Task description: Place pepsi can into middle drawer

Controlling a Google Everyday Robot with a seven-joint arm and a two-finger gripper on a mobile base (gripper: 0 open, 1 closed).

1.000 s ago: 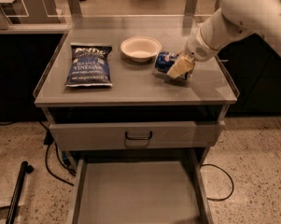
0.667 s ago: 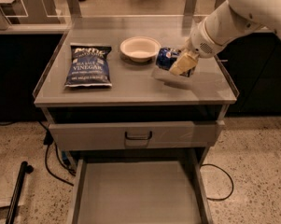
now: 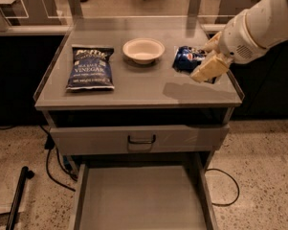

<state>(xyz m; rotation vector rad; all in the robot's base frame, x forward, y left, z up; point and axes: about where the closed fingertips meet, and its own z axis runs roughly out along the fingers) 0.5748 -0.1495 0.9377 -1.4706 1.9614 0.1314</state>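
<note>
The pepsi can (image 3: 187, 59), small, blue and dented with a round logo, is held on its side in my gripper (image 3: 203, 61) above the right part of the cabinet top (image 3: 148, 85). The gripper's tan fingers (image 3: 209, 69) are shut on the can, and its shadow falls on the top below. The middle drawer (image 3: 143, 195), wide and grey with a flat floor, stands pulled open at the bottom of the view, below and left of the can.
A blue chip bag (image 3: 91, 67) lies on the left of the top. A white bowl (image 3: 143, 50) sits at the middle back. A closed drawer front with a dark handle (image 3: 141, 139) is above the open drawer. Cables and a black pole (image 3: 16, 195) lie on the floor at left.
My gripper has lifted the pepsi can off the cabinet top and carried it a little to the right. Bag, bowl and drawer have not moved.
</note>
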